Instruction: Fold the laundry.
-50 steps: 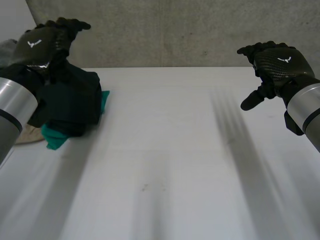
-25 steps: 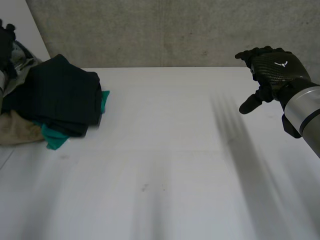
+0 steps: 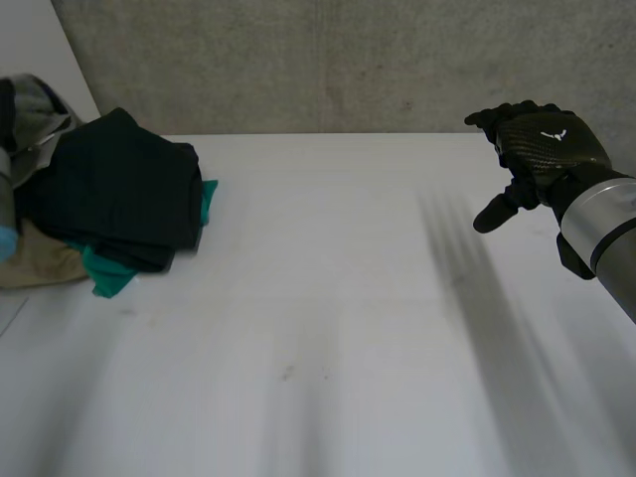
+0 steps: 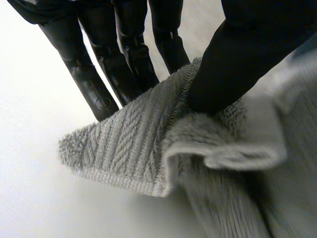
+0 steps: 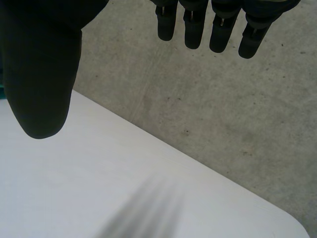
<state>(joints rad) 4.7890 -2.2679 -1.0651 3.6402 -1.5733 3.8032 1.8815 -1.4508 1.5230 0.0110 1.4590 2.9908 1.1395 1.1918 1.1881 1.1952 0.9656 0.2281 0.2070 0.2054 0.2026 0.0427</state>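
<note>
At the table's far left lies a laundry pile: a dark folded garment on top, a teal cloth and a beige cloth under it. Behind the pile sits a grey towel. In the left wrist view my left hand pinches a corner of the grey towel between thumb and fingers. My right hand hovers above the table's far right, well away from the pile. Its fingers are bent and open with nothing in them.
The white table stretches from the pile to my right hand. A grey concrete floor shows beyond its far edge. My left forearm comes in beside the pile.
My left hand has left the top of the dark garment, moved left behind the pile and closed on the grey towel's corner. The right hand has barely shifted.
</note>
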